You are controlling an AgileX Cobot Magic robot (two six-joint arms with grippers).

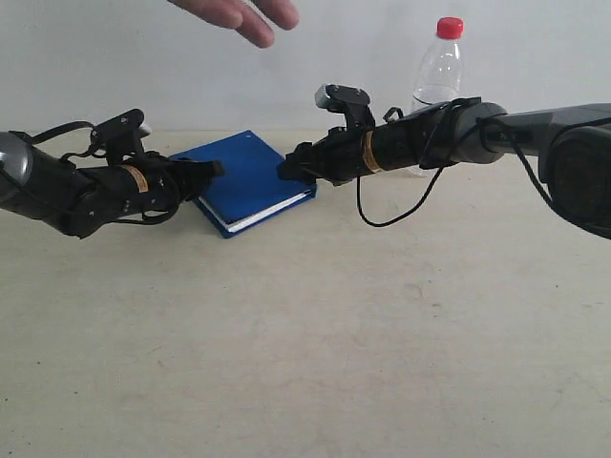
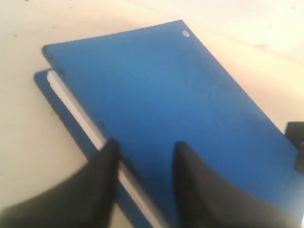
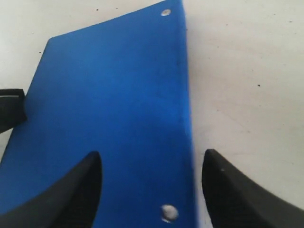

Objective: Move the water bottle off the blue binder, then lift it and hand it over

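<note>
The blue binder [image 1: 250, 176] lies flat on the table between my two grippers, with nothing on its cover. The water bottle [image 1: 439, 67] stands upright on the table at the back right, behind my right arm, which hides its lower part. My left gripper [image 1: 212, 169] is open at the binder's left side. In the left wrist view its fingers [image 2: 146, 148] straddle the white page edge of the binder [image 2: 166, 95]. My right gripper [image 1: 291, 172] is half open at the binder's right corner. Its gripper [image 3: 152, 159] spans the riveted spine edge of the binder [image 3: 109, 104].
A person's hand [image 1: 243, 14] hangs open-palmed above the binder at the top of the exterior view. A black cable [image 1: 401, 205] loops down from my right arm to the table. Bare beige tabletop [image 1: 305, 363] fills the foreground.
</note>
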